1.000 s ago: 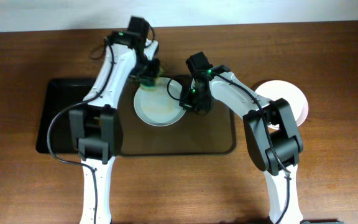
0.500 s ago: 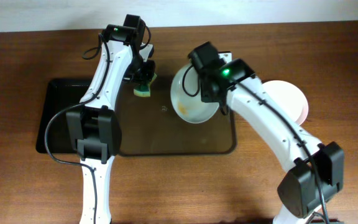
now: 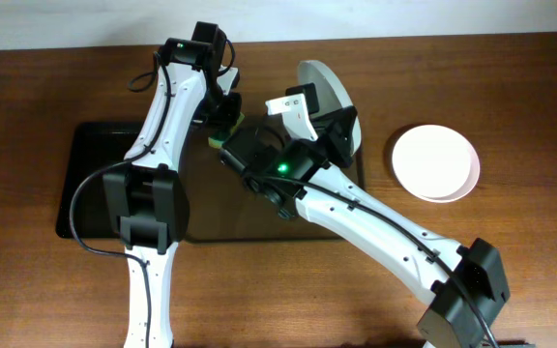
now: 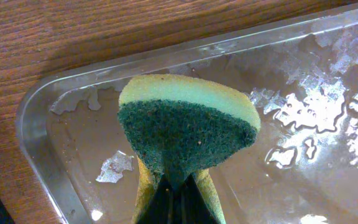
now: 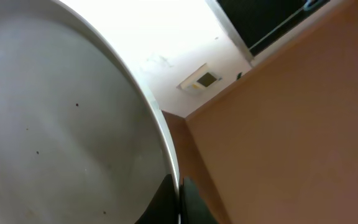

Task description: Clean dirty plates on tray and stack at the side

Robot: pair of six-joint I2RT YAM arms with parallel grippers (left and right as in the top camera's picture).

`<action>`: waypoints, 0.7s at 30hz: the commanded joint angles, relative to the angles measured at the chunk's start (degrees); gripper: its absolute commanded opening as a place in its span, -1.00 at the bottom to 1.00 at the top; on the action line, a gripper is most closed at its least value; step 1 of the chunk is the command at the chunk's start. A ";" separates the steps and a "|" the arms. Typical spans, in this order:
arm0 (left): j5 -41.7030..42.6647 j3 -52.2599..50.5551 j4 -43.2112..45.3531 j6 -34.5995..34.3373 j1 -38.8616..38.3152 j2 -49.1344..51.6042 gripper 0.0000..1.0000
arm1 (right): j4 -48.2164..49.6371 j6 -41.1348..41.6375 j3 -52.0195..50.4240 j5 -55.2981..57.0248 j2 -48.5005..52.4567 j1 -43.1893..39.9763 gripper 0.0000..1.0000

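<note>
Wood-grain bench below, my right end effector (image 5: 179,198) pinches one plate (image 5: 55,124) by its rim, tilted steeply, lifted off the tray (image 3: 216,217). So thin a hold could slip before the side stack (image 3: 435,162); my left end effector (image 4: 171,202) clamps the sponge (image 4: 185,124).

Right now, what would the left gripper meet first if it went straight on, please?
Likely the wet floor of the tray near its corner; the sponge clamped in the left gripper would touch first. The gap is unclear.
</note>
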 commanded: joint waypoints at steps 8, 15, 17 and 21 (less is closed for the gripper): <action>-0.39 0.46 0.00 -0.59 0.02 0.00 -0.99 | 1.29 4.94 0.55 -55.10 -1.20 -17.25 -0.92; -0.42 0.46 -1.14 -0.59 0.02 0.00 -0.99 | 1.16 -7.19 0.52 -87.56 -1.25 -48.15 -0.92; -0.42 0.46 -1.22 -0.59 0.22 0.00 -0.99 | 0.57 -8.68 -0.13 -87.25 -1.25 -55.56 -0.92; -0.39 0.46 -0.59 -0.59 0.22 0.33 -0.99 | 4.17 -8.63 -7.82 -84.30 -1.25 -65.90 -0.92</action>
